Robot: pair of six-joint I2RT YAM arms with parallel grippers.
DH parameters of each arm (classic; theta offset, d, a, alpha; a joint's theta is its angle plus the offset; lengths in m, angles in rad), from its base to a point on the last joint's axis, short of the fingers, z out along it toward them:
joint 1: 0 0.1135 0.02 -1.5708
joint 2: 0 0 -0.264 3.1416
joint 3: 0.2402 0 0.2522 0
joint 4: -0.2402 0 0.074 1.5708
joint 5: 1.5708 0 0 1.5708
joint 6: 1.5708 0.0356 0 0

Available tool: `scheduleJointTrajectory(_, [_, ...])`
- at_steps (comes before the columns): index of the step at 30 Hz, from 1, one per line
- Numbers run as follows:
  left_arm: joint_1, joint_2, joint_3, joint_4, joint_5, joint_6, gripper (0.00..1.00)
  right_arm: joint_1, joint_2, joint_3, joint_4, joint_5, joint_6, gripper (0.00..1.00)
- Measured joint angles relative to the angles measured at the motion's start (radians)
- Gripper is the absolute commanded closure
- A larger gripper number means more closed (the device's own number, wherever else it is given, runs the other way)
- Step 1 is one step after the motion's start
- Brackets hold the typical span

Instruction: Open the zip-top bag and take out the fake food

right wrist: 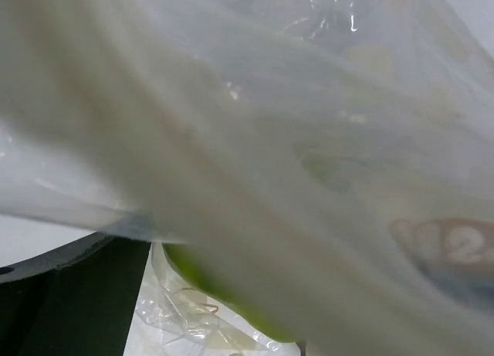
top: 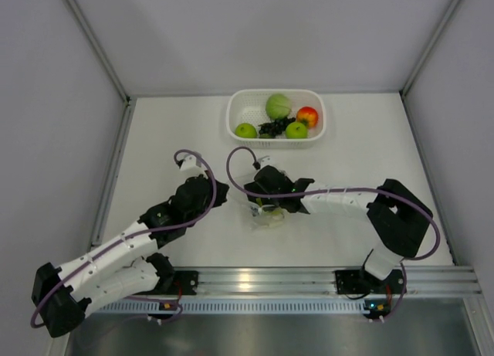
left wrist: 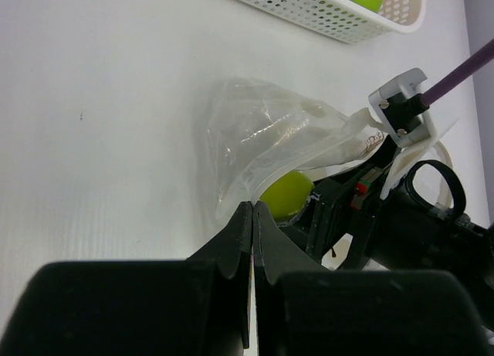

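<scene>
Left end effector (left wrist: 252, 211) has its two black fingers pressed flat together, nipping the near rim of the clear crinkly plastic zip-top bag (left wrist: 262, 132), whose edge runs straight into their tips. The bag lies on the white desk (top: 170, 140) between the two arms, towards the near side, partly propped up and gaping toward the right arm. Inside it, low and close to the mouth, sits a round yellow-green plastic fruit (left wrist: 287, 194).

The right end effector (top: 266, 205) is at the bag's mouth on the opposite side, just beside that fruit. Its wrist view is filled with blurred film, with the green fruit and one dark finger at the bottom, and its fingers are wide apart.

Well beyond the bag, near the far edge of the desk, stands a white perforated plastic basket (top: 231, 116). It holds a pale green round ball (top: 279, 106), a red-yellow apple (top: 307, 116), a small green apple (top: 245, 130) at the left, a second green fruit (top: 296, 130) at the right, and a dark grape bunch (top: 272, 127) between those two.
</scene>
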Motion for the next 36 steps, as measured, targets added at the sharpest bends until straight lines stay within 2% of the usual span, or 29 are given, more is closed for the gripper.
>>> scheduleJointTrajectory(4, [0.000,0.006,0.000,0.002,-0.003,0.000,1.00,-0.002,-0.029,-0.002,0.002,0.000,0.005,0.11])
scheduleJointTrajectory(13, [0.000,0.033,0.000,0.010,-0.002,-0.001,1.00,-0.013,-0.111,-0.064,0.019,0.008,0.048,0.12])
scheduleJointTrajectory(21, [-0.006,0.038,0.000,0.029,0.000,-0.010,1.00,-0.014,-0.224,-0.142,0.104,0.002,0.075,0.13])
scheduleJointTrajectory(26, [-0.006,0.038,0.000,0.038,0.002,-0.015,1.00,-0.014,-0.230,-0.143,0.089,0.078,0.090,0.23])
scheduleJointTrajectory(36, [-0.008,0.030,0.000,0.060,0.027,-0.024,1.00,-0.013,-0.224,-0.145,0.061,0.217,0.200,0.31])
